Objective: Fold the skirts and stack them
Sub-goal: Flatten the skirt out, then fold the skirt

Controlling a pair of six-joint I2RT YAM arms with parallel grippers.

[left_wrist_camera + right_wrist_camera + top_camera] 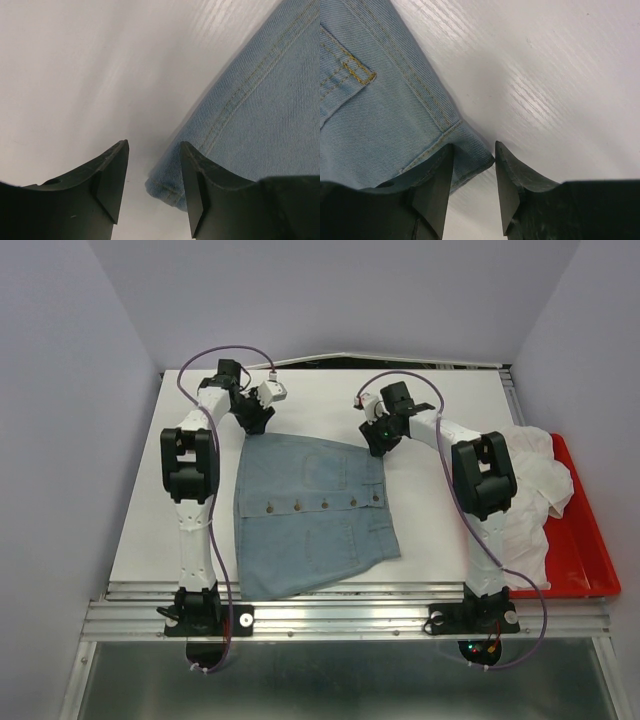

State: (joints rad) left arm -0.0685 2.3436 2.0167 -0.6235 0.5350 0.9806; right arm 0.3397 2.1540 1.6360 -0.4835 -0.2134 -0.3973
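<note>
Reaching to the far edge of the white surface (320,405), we have a tool at each far corner of the light-blue denim skirt (315,510). The skirt lies spread flat between our two arms, and a row of buttons crosses its middle. Our left tool (254,420) sits low at the far left corner. In its wrist view the left tool (153,147) has its fingers set moderately apart, and the stitched corner of the skirt (260,115) reaches into the gap without being pinched. Our right tool (378,440) is at the far right corner. In the right wrist view the tool (474,147) shows a narrower gap that is not closed, and the hem corner of the skirt (370,115) pokes between the fingers, passing under the left one. To our right, a heap of white cloth (535,490) spills over a red tray (590,550) at the surface's edge.
</note>
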